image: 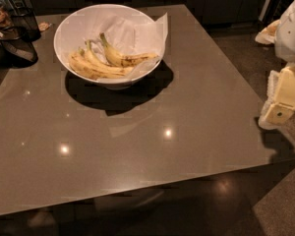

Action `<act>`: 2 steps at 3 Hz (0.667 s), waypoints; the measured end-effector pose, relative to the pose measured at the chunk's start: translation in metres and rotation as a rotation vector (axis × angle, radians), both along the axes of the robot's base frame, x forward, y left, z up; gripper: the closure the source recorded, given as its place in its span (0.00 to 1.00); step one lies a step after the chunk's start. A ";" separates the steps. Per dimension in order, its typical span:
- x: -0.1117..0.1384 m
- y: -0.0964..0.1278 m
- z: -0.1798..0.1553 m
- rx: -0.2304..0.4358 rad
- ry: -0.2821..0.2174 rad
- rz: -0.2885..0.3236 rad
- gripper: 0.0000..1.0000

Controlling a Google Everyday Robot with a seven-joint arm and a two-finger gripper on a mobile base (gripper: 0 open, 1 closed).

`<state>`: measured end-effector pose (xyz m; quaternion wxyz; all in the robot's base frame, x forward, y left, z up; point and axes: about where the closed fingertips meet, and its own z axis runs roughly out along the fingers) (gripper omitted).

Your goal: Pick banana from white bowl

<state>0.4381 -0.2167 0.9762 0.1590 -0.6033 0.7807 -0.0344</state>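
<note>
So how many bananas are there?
3, all in the white bowl: the blotchy banana on the right, two paler joined ones left of it. More may hide underneath. The gripper is far right, off the table.

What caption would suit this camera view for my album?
Robot's gripper hangs right of the table, apart from the banana in the white bowl.

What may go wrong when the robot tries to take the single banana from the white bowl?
The pincer is beside the right edge of the table, far from the white bowl, so the reach is long. The banana lies beside the bunch; both may be grabbed. The paper sheet might lift too.
</note>
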 end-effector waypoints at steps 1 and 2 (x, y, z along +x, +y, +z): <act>0.005 0.004 0.004 -0.007 -0.005 0.000 0.00; 0.025 0.017 0.006 -0.042 0.016 0.025 0.00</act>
